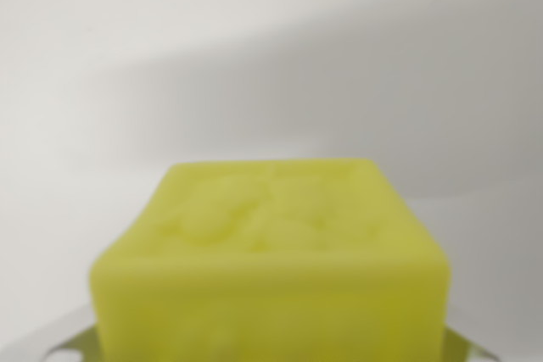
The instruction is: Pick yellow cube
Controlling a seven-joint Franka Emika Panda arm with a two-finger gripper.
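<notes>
We see the yellow cube filling the lower middle of the wrist view, very close and blurred, with a pale worktop behind it. Metallic slivers show at both lower corners, perhaps the gripper's tips flanking the cube, but we cannot tell whether they press on it or stand apart. Our worry: if contact is only low on the sides, the cube could slip or tip during a lift. Its near face is square to us; the top looks wider than deep, though closeness may exaggerate this.
</notes>
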